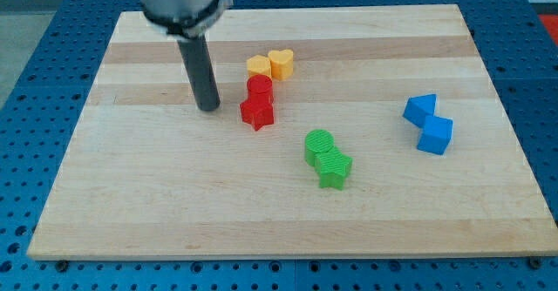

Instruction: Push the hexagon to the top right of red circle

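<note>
The yellow hexagon lies just above the red circle, touching it, with a yellow heart at its right side. A red star sits directly below the red circle, touching it. My tip rests on the board to the left of the red star and red circle, a short gap away, and below-left of the hexagon. The dark rod rises from the tip to the arm's head at the view's top.
A green circle and a green star sit together below and right of the red blocks. Two blue blocks lie at the view's right. The wooden board ends on blue perforated table.
</note>
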